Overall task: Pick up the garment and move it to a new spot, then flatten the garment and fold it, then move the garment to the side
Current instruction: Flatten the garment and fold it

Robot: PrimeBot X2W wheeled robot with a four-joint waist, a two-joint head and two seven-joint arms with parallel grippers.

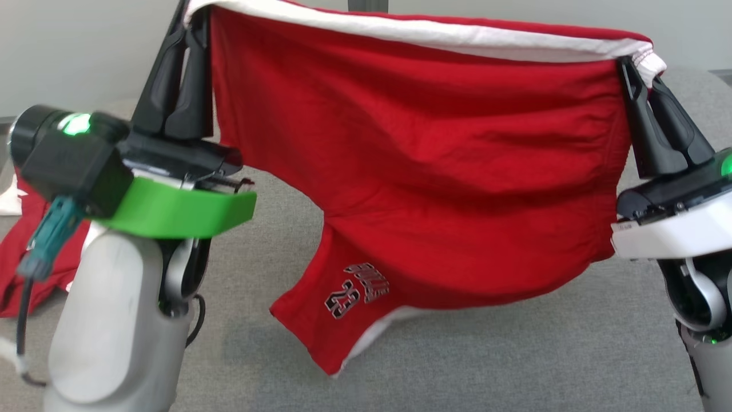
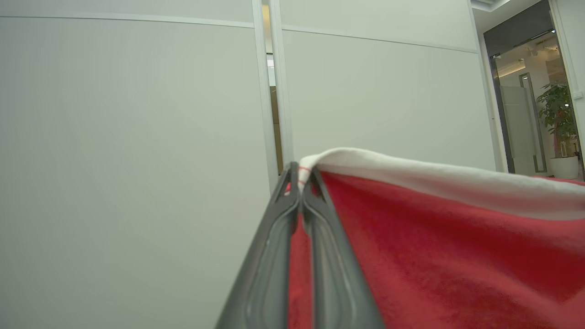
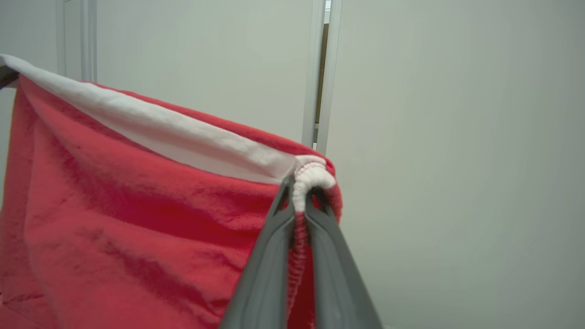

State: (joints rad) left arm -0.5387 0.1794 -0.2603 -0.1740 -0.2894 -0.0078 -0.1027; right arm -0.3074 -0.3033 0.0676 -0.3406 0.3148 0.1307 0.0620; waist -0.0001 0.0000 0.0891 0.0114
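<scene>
Shorts (image 1: 423, 171), red with a white side stripe, hang stretched above the grey fabric surface (image 1: 514, 355) between your grippers. Your left gripper (image 1: 193, 17) has its jaws closed tight on one top corner. Your right gripper (image 1: 639, 68) pinches the other corner the same way.

Your left gripper (image 1: 193, 23), above a green-banded wrist (image 1: 177, 212) and a pale grey forearm (image 1: 114, 320), points up, its two long dark fingers pressed together on one top corner of the red fabric garment (image 1: 412, 149). Your right gripper (image 1: 637, 68), on a white wrist (image 1: 675, 232), pinches the opposite corner, well apart from the left.
</scene>
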